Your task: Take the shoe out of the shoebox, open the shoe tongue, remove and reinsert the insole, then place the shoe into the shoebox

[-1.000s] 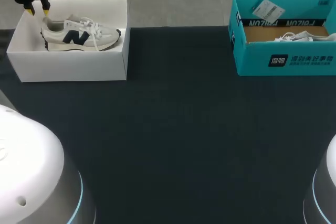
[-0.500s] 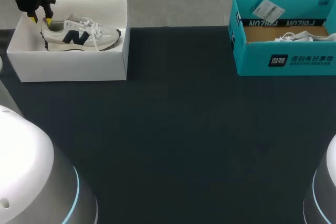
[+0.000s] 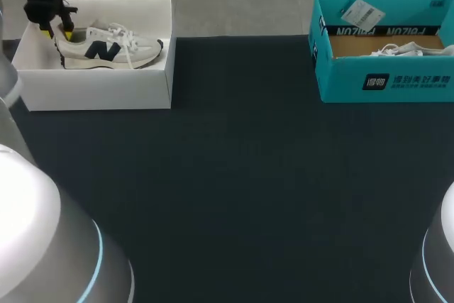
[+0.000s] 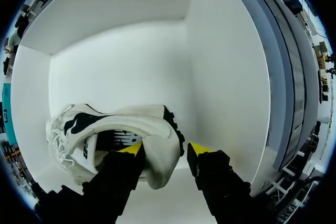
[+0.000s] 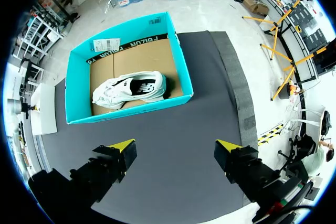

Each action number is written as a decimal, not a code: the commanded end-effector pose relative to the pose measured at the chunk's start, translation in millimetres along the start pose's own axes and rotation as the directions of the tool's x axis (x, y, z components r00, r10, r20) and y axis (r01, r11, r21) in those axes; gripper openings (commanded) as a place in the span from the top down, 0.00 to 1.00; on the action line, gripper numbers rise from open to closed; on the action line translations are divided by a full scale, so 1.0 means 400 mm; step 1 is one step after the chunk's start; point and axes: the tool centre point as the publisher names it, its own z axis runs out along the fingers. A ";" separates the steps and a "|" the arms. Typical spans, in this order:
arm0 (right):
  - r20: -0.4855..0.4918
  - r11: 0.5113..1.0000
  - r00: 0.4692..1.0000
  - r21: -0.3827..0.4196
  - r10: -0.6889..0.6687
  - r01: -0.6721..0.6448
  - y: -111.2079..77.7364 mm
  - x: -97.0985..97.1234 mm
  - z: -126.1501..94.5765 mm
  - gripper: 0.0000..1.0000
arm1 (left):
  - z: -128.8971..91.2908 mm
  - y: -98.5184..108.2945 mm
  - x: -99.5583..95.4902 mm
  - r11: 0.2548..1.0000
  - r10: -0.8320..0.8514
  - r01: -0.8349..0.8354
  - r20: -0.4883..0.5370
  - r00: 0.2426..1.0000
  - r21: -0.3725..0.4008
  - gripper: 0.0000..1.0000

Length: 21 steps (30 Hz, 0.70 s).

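- Presently found at far left: shoe [image 3: 106, 46] upright inside the white box [image 3: 99, 91], heel toward the box's left wall.
- Recorded: left gripper [image 4: 164, 149] straddling the heel, fingers apart, one over the shoe's opening, one just behind the heel; not yet clamped.
- Recorded: right gripper [image 5: 176, 145] spread wide, holding nothing, over the table [image 3: 241, 175] near the teal box [image 5: 131, 109].
- Likely fault: shallow bite on the soft heel rim, hence slipping or tipping during the lift.
- Likely fault: toe or laces snagging the wall, dragging the light box along.
- Likely fault: outer finger scraping the left wall for lack of room.
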 end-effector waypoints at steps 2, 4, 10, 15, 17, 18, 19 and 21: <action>0.001 1.000 1.000 -0.002 0.000 0.000 -0.003 0.000 0.001 0.00 | 0.032 0.029 0.001 1.000 0.004 -0.004 0.004 1.000 0.020 0.51; 0.001 1.000 1.000 -0.002 0.000 0.000 -0.003 0.000 0.001 0.00 | 0.039 0.030 0.002 1.000 0.004 -0.004 0.004 1.000 0.023 0.51; 0.001 1.000 1.000 -0.002 0.000 0.000 -0.003 0.000 0.001 0.00 | 0.069 0.028 0.007 0.999 0.005 -0.005 0.000 1.000 0.044 0.39; 0.001 1.000 1.000 -0.002 0.000 0.000 -0.003 0.000 0.001 0.00 | 0.092 0.028 0.010 0.998 -0.002 0.002 -0.003 1.000 0.066 0.36; 0.001 1.000 1.000 -0.002 0.000 0.000 -0.003 0.000 0.001 0.00 | 0.098 0.029 0.011 0.997 -0.005 0.006 -0.004 1.000 0.073 0.44; 0.001 1.000 1.000 -0.002 0.000 0.000 -0.003 0.000 0.001 0.00 | 0.101 0.029 0.011 0.997 -0.007 0.007 -0.004 1.000 0.076 0.47; 0.001 1.000 1.000 -0.002 0.000 0.000 -0.003 0.000 0.001 0.00 | 0.103 0.029 0.011 0.997 -0.008 0.008 -0.004 1.000 0.078 0.50; 0.001 1.000 1.000 -0.002 0.000 0.000 -0.003 0.000 0.001 0.00 | 0.104 0.029 0.012 0.997 -0.007 0.008 -0.007 1.000 0.083 0.55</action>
